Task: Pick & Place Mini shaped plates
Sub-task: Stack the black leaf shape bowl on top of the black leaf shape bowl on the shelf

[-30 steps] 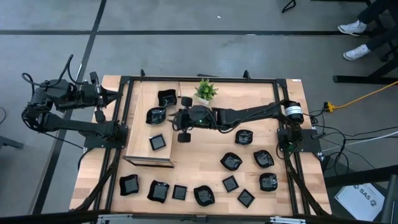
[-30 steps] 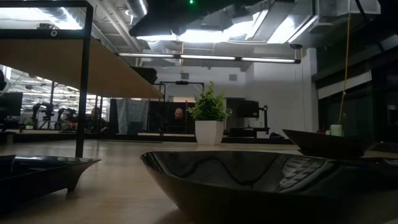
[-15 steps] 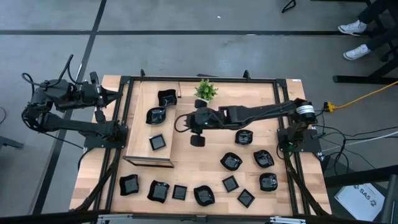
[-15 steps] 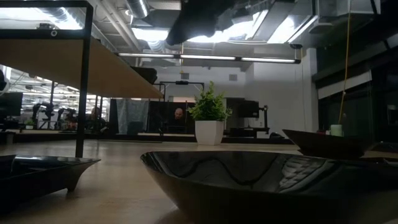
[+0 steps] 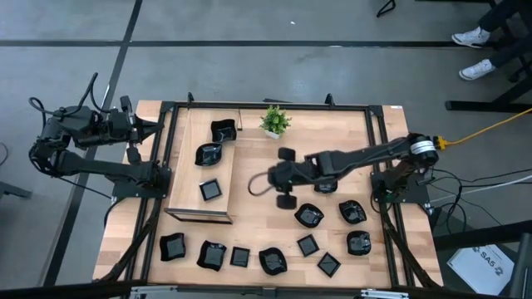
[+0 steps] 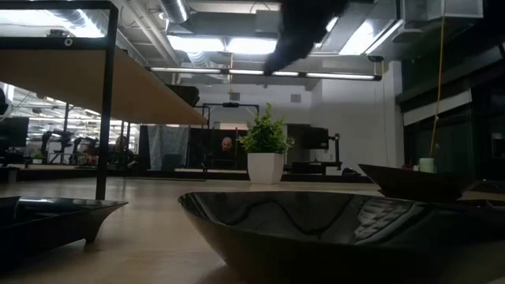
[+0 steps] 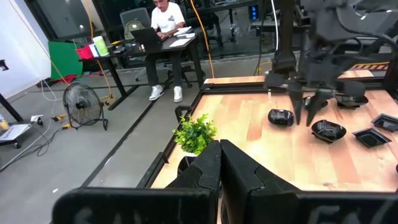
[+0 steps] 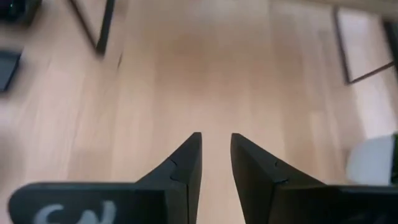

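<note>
High view: the right gripper (image 5: 281,176) has pulled away from the wooden tray (image 5: 187,133) and now hovers over bare table near the loose mini shaped plates (image 5: 309,216); probably a delivery is finished and the next pick begins. The tray holds three plates; about a dozen remain outside it. The left gripper (image 5: 143,126) waits at the table's left edge. Low view: one plate (image 6: 331,229) fills the foreground, and the arm is overhead. Left wrist view: its jaws are pressed together, empty. Right wrist view: the fingers (image 8: 186,163) stand narrowly apart, holding nothing.
</note>
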